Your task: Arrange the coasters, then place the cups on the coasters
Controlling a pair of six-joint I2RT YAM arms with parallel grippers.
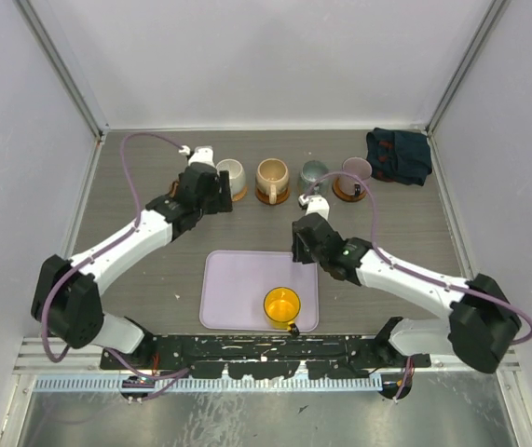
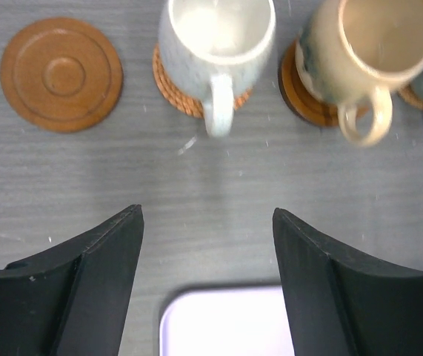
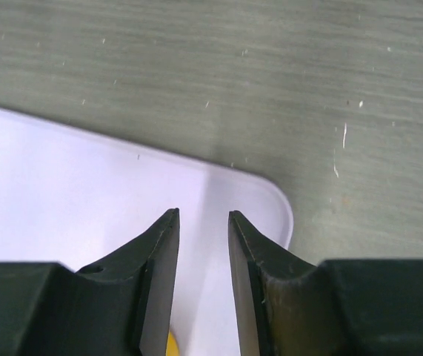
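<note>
Four cups stand in a row at the back: a cream-white cup (image 1: 231, 173), a tan cup (image 1: 272, 175), a grey-green cup (image 1: 314, 173) and a mauve cup (image 1: 355, 169). The left wrist view shows the white cup (image 2: 215, 37) on a woven coaster (image 2: 168, 83), the tan cup (image 2: 367, 52) on a dark coaster (image 2: 292, 93), and a bare brown coaster (image 2: 61, 74) to their left. My left gripper (image 2: 207, 219) is open and empty, just short of the white cup. A yellow cup (image 1: 282, 304) sits on the lavender tray. My right gripper (image 3: 204, 215) hangs over the tray's far right corner, its jaws narrowly apart and empty.
The lavender tray (image 1: 238, 279) lies in front of the arms' bases, and its corner (image 3: 270, 204) shows in the right wrist view. A dark folded cloth (image 1: 399, 155) lies at the back right. White walls close in the table on three sides.
</note>
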